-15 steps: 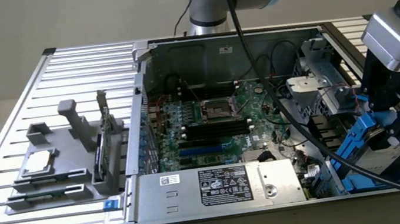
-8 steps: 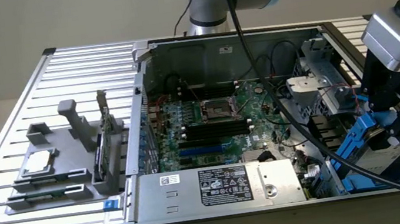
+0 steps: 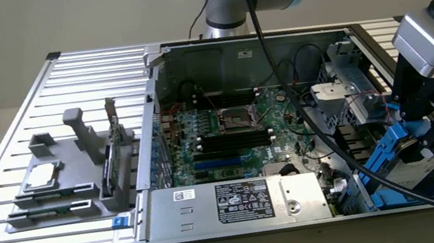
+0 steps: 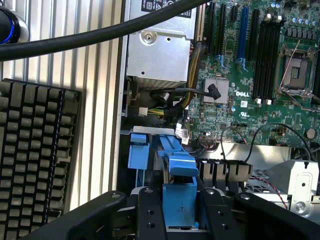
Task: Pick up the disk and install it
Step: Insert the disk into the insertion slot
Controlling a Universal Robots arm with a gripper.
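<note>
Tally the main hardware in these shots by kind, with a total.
Open computer case: 1
Grey parts fixture: 1
Square silver chip: 1
Keyboard: 1
Disk in blue rails, held in the gripper: 1
Total: 5

open case (image 3: 224, 56), thick cable (image 4: 100, 31) close beside disk (image 4: 179, 200)
</note>
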